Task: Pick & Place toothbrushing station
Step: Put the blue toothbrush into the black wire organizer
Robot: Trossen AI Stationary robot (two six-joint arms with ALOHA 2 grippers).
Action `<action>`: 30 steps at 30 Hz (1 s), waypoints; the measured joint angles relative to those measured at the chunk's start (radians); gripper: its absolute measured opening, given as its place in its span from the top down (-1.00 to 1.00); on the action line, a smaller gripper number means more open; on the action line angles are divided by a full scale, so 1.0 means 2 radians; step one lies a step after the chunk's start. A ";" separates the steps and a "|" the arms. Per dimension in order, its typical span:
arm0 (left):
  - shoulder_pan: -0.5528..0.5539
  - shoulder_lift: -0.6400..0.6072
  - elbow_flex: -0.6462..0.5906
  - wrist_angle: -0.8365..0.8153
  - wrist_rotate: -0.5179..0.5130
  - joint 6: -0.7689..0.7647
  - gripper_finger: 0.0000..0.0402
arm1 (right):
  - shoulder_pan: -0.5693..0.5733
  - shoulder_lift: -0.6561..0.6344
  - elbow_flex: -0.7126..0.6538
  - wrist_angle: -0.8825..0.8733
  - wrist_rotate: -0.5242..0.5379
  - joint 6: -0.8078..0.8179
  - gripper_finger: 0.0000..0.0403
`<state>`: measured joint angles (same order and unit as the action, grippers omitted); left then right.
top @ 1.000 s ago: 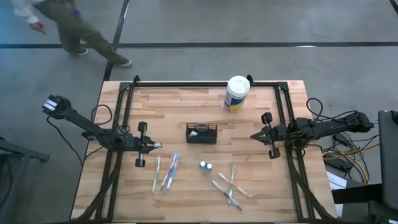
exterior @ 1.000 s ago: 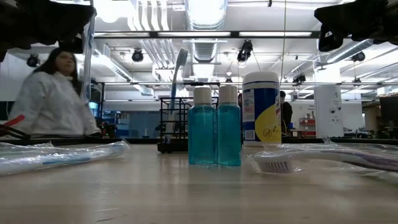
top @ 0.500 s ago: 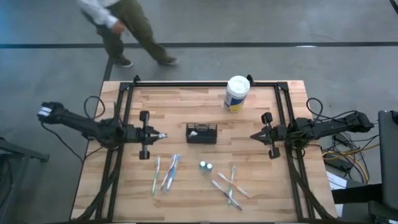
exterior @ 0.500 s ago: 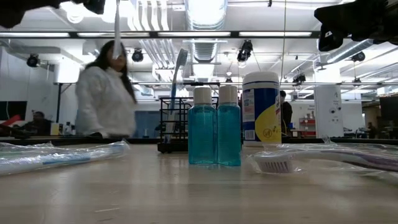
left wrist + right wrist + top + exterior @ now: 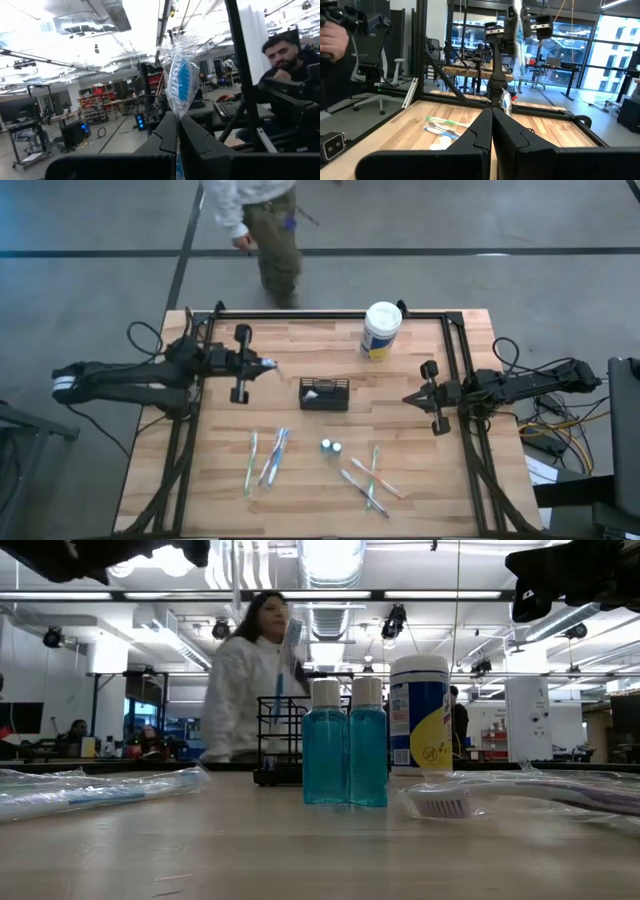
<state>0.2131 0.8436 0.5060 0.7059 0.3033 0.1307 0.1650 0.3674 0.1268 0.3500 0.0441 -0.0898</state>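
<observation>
The toothbrushing station (image 5: 324, 393) is a small black mesh caddy at the table's middle, with a toothbrush (image 5: 289, 640) standing in it. My left gripper (image 5: 263, 365) hovers left of the caddy, shut on a toothbrush in a clear wrapper (image 5: 180, 75). The right wrist view shows that wrapped toothbrush (image 5: 518, 22) far off and upright. My right gripper (image 5: 408, 398) waits near the table's right side, shut (image 5: 491, 117) on nothing. My left gripper pinches the wrapped toothbrush's upper part (image 5: 177, 107) between its two fingers (image 5: 160, 135). The fingers come roughly level from the table's left and lie across the brush. The brush stands upright, its wrapped head above the fingers, lifted clear of the table.
A white canister (image 5: 381, 330) stands at the far edge. Two blue bottles (image 5: 331, 447) stand near of the caddy. Loose toothbrushes lie at near left (image 5: 265, 460) and near right (image 5: 370, 480). A black frame (image 5: 330, 315) rims the table. A person (image 5: 262, 225) walks past beyond it.
My left gripper has risen and swung toward the table's far edge and a little to the right, staying shut on the wrapped toothbrush, which stays upright. The person behind the table has walked from left to right.
</observation>
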 joint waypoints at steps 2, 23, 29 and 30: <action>0.018 0.027 -0.001 0.019 0.017 -0.005 0.99 | 0.000 0.000 0.000 0.000 0.000 0.000 0.96; 0.066 0.285 -0.001 0.251 0.129 -0.058 0.99 | 0.000 0.000 0.000 0.000 0.000 0.003 0.96; 0.068 0.311 -0.001 0.254 0.133 -0.057 0.99 | 0.000 0.000 0.000 0.000 0.000 0.004 0.96; 0.069 0.316 -0.001 0.254 0.134 -0.056 0.99 | 0.000 0.000 0.000 0.000 0.000 0.004 0.96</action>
<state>0.3510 1.4748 0.5034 1.2143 0.5713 0.0182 0.1650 0.3672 0.1268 0.3504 0.0448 -0.0822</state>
